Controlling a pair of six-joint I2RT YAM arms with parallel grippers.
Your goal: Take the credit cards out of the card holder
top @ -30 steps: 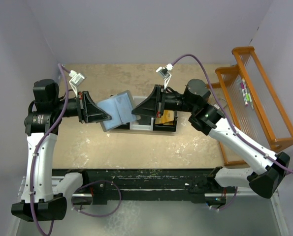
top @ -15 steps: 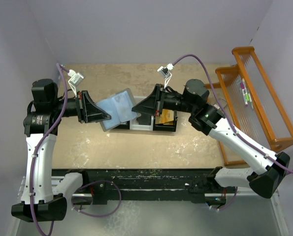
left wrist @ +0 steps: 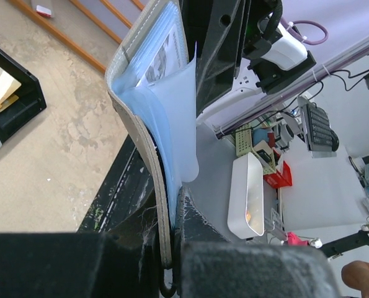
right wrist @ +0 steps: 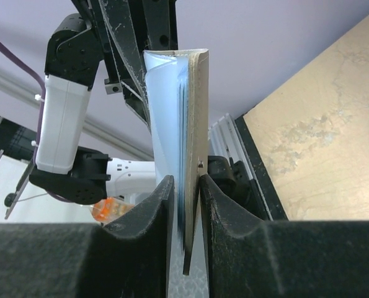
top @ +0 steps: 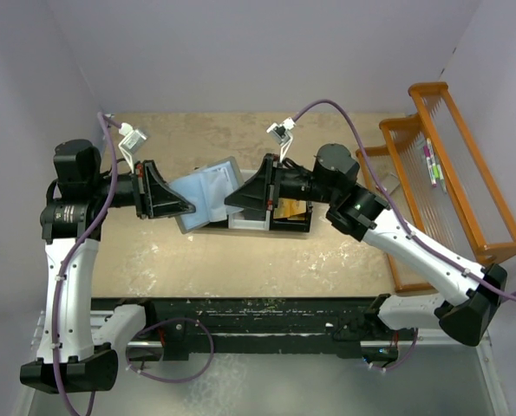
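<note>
Top external view: card holder (top: 207, 192) held open in mid-air over the table (top: 266, 260), above the tray's (top: 249, 224) left end. Pinched tight at one edge by left gripper (top: 191, 207). Flanked closely at the other by right gripper (top: 230, 198), grip impossible to tell. In tray's black compartment: orange cards (top: 294, 208).

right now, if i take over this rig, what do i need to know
Pincers: left pincer shut on the card holder, held up off the table; right pincer straddles its opposite edge, grip unclear.
Done: several gold cards lie in the tray's right compartment.
Left to do: pull out any cards in the holder's pockets; I cannot see how many.
</note>
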